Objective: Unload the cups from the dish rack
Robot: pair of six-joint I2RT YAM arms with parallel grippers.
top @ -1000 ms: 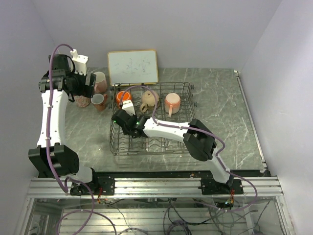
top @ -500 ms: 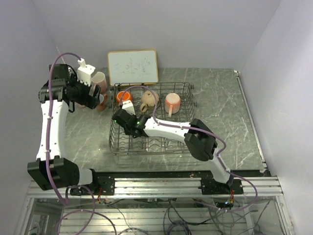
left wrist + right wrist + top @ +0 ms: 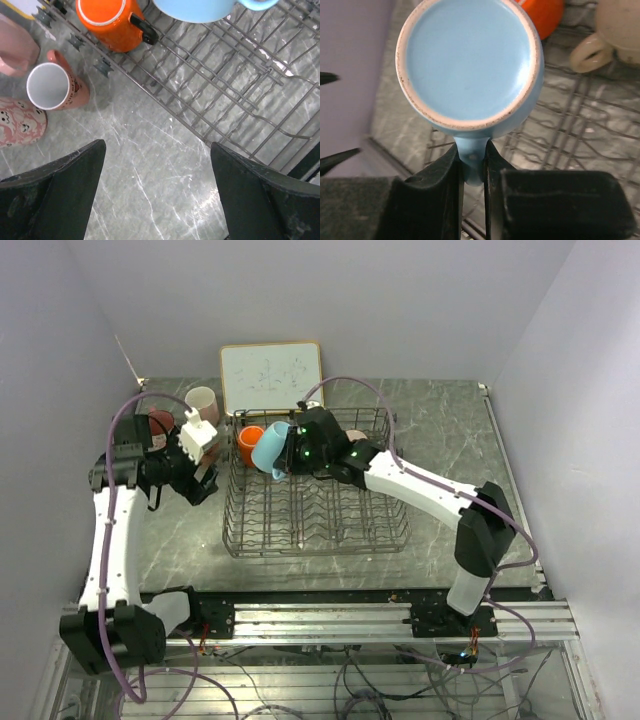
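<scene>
My right gripper (image 3: 474, 165) is shut on the handle of the light blue cup (image 3: 470, 60) and holds it bottom-up above the left back part of the dish rack (image 3: 570, 135). In the top view the light blue cup (image 3: 270, 452) hangs next to the orange cup (image 3: 250, 443), which lies in the dish rack (image 3: 310, 510). A tan cup (image 3: 615, 35) also lies in the rack. My left gripper (image 3: 157, 200) is open and empty over the table left of the rack, and it also shows in the top view (image 3: 205, 482). Several pink and salmon cups (image 3: 55, 87) stand on the table.
A wood-framed whiteboard (image 3: 272, 377) leans on the back wall behind the rack. Pink cups (image 3: 203, 400) stand at the back left of the table. A patterned pink cup (image 3: 17, 122) sits by the salmon one. The side walls stand close on both sides.
My right gripper has risen from the rack floor toward the back with the light blue cup in it. My left arm has drawn back from the cups on the table toward the rack's left side.
</scene>
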